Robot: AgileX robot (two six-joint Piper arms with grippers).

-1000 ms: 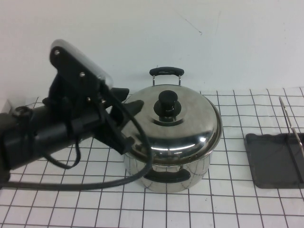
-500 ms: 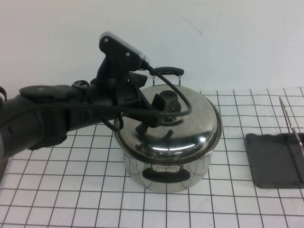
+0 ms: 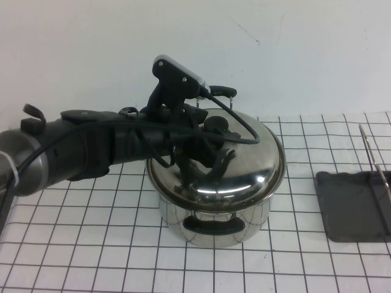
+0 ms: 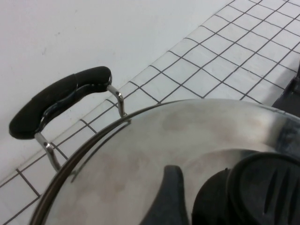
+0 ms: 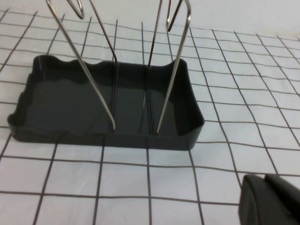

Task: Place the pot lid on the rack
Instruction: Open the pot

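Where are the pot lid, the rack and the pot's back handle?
pot lid (image 3: 256, 162): high view, shiny dome right of its knob.
rack (image 5: 176, 79): right wrist view, upright wire.
back handle (image 4: 61, 98): left wrist view, black grip.

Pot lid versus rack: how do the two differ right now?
The round shiny steel pot lid is domed and sits on the steel pot; the thin wire rack stands upright in its dark grey tray, holding nothing. The open left claw is at the lid's knob; the rack is unattended. Both are metal.
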